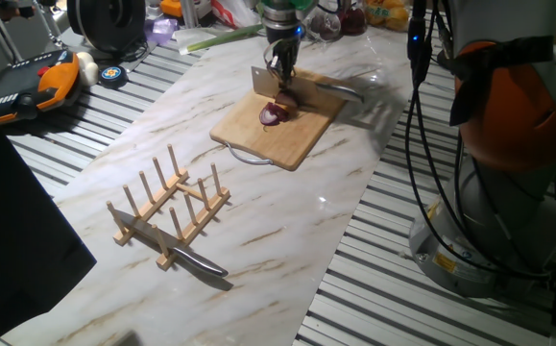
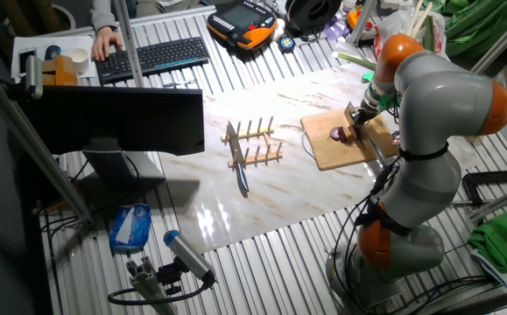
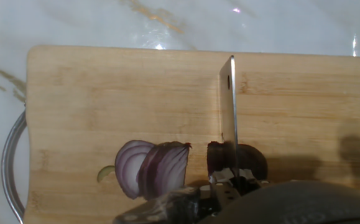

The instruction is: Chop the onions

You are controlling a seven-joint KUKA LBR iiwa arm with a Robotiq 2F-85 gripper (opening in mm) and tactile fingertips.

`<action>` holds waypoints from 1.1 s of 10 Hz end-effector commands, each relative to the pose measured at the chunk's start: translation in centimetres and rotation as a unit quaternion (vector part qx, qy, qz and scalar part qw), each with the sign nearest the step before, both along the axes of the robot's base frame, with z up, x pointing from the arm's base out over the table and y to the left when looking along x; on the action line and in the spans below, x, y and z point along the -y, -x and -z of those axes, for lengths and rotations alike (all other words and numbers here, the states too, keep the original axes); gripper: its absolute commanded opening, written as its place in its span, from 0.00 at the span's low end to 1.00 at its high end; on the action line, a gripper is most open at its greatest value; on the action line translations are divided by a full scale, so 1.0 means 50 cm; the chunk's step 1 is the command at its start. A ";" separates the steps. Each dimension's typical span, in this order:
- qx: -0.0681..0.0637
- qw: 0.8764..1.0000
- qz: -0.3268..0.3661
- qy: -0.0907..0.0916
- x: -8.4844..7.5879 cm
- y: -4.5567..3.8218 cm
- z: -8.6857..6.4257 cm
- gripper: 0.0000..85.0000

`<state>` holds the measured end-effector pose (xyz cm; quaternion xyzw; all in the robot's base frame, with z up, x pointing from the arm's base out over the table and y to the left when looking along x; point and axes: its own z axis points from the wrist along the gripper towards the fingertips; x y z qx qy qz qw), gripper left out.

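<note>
Steel cleaver (image 3: pixel 229 112), clamped in the closed hand (image 3: pixel 229 184), stands edge-down in the onions (image 3: pixel 167 168) on the cutting board (image 3: pixel 105 93).

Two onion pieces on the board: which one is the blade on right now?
The darker, rounder onion piece near the hand; the cleaver edge runs down its middle. The other piece, cut face up with pale purple rings, lies apart on the board.

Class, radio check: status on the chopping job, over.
Gripper shut on cleaver. Onion partly cut on the cutting board, blade in it. Nothing in the way.
</note>
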<state>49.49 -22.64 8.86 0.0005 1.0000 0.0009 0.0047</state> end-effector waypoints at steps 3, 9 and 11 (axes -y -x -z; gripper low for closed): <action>0.000 1.000 0.000 -0.001 0.001 0.000 0.002 0.01; 0.014 1.000 0.000 0.000 0.004 0.006 0.003 0.01; 0.014 1.000 0.001 -0.001 0.001 0.010 0.009 0.01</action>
